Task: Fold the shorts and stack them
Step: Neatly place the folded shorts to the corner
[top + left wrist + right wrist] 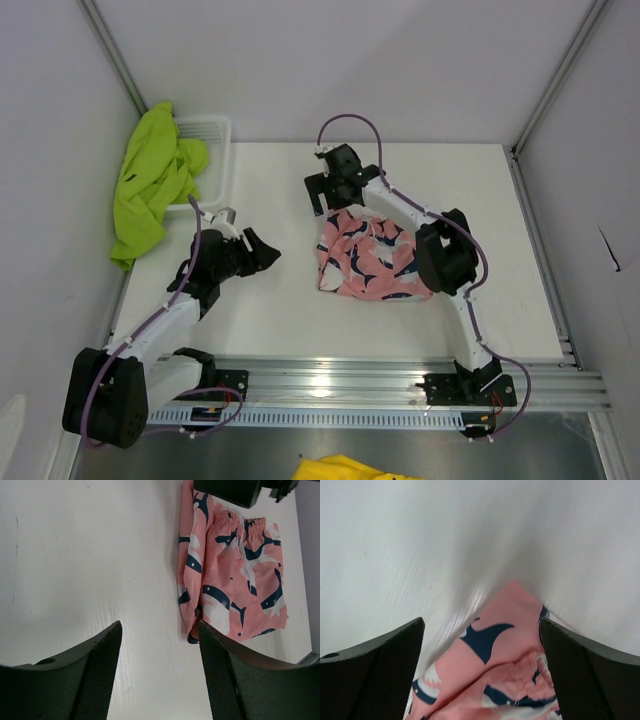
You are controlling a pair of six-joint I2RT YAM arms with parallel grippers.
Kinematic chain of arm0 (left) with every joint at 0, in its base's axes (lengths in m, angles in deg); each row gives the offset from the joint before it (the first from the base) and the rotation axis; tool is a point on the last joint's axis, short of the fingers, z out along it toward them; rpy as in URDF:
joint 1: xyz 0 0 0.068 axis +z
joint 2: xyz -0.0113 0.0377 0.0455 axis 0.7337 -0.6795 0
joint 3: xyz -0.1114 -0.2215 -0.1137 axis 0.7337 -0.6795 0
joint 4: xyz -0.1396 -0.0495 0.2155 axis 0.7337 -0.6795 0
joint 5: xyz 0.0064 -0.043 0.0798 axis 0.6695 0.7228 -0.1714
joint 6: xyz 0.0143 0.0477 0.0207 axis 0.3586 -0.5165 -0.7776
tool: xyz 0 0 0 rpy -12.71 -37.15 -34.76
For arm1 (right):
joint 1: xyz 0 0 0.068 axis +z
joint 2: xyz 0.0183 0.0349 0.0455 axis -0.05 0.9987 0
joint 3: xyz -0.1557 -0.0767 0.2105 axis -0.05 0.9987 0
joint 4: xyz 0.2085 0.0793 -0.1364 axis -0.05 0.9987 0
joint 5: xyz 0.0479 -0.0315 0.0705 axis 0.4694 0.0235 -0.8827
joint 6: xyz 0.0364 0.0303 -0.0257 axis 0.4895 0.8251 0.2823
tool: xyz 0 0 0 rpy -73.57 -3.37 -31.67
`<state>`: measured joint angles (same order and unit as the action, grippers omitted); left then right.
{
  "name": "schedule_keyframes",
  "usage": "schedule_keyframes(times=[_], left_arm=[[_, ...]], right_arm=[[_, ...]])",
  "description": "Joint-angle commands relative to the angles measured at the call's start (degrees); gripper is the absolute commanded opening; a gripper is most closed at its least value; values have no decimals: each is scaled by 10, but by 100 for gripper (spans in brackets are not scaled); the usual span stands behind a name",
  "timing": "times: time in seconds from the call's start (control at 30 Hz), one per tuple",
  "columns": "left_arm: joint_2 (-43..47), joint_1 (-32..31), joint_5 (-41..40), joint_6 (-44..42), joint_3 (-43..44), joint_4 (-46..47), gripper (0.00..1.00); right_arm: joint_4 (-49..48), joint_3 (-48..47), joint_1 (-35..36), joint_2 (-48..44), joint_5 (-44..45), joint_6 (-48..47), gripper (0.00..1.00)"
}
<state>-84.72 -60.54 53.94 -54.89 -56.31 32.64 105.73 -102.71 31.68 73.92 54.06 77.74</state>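
Note:
The pink shorts point(370, 258) with a navy-and-white shark print lie partly folded on the white table, right of centre. They also show in the left wrist view point(235, 570) and the right wrist view point(495, 665). My right gripper point(328, 205) is open just above their far left corner, with the waistband edge between its fingers point(481, 630). My left gripper point(272, 252) is open and empty point(160, 630), to the left of the shorts and apart from them. The lime green shorts point(150, 180) hang over the basket at the far left.
A white mesh basket point(212, 130) stands at the back left corner. Grey walls close in the table on three sides. A metal rail point(380, 385) runs along the near edge. Some yellow fabric point(345, 468) lies below the rail.

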Motion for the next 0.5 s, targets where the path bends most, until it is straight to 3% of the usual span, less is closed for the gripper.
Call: schedule_keyframes(times=[0.0,0.07,0.2,0.37,0.47], left_arm=[[-2,-4,1,-14,20,10,66],[-2,-4,2,-13,19,11,66],[-5,-4,4,-13,20,13,66],[-4,-4,7,-10,18,17,66],[0,-4,6,-9,13,18,66]], right_arm=[[79,-90,1,62,-23,-53,100],[123,-123,3,88,-11,-63,100],[156,-86,9,73,32,-87,100],[152,43,9,6,96,-101,98],[129,150,9,-80,109,-111,94]])
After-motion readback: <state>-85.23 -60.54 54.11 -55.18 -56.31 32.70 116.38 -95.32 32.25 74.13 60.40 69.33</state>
